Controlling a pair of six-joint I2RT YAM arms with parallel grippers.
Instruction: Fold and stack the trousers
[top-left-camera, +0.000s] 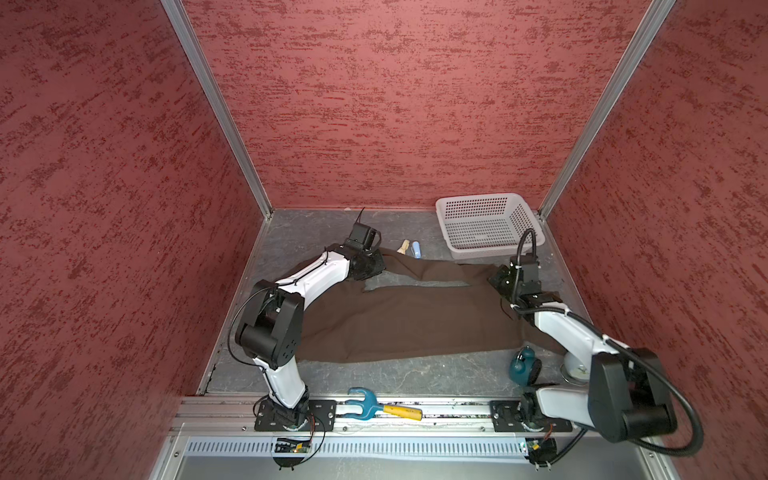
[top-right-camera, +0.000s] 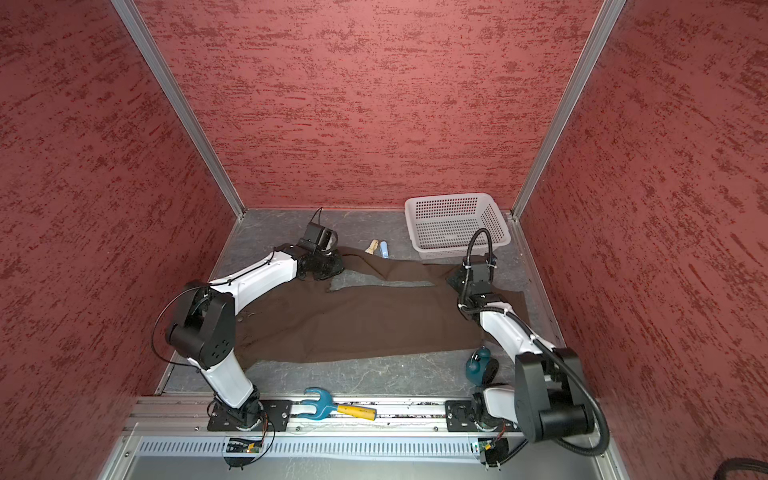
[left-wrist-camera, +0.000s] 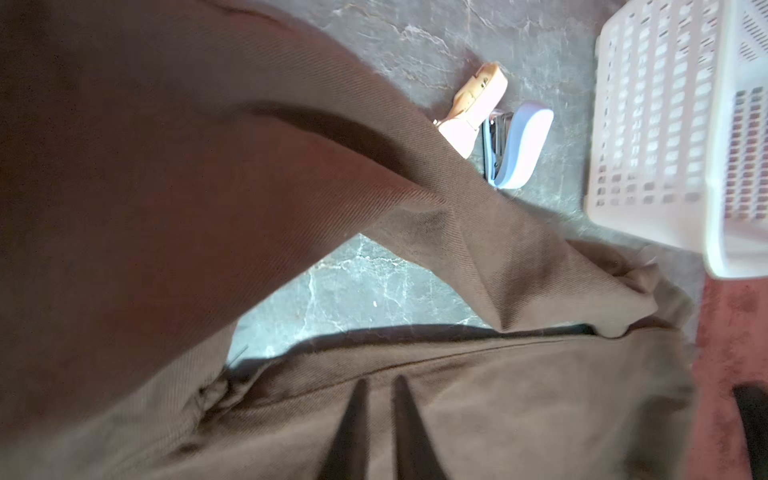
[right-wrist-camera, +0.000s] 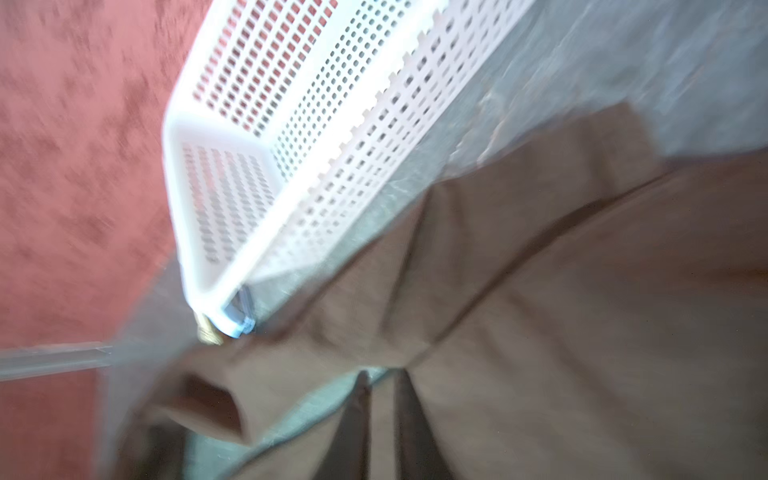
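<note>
Left gripper (left-wrist-camera: 381, 382), right gripper (right-wrist-camera: 382, 376) — jaws nearly closed, each empty above the trousers (top-left-camera: 407, 320); grey marbled tabletop (top-left-camera: 415, 374), red walls (top-left-camera: 374, 124).

Finding: a robotics test cell of the laboratory kind. Three red textured wall panels (top-left-camera: 395, 104), joined by aluminium profiles (top-left-camera: 216, 108), box in a grey marbled tabletop (top-left-camera: 415, 374). Two white-and-black arms (top-left-camera: 307, 282) are bolted to an aluminium rail (top-left-camera: 453, 411) along its front, beside a slotted cable duct (top-left-camera: 395, 448) and bare circuit boards (top-left-camera: 291, 448). Unrelated articles share the surface: trousers (top-left-camera: 415, 320), a white basket (top-left-camera: 482, 252), a stapler (top-left-camera: 417, 250).
</note>
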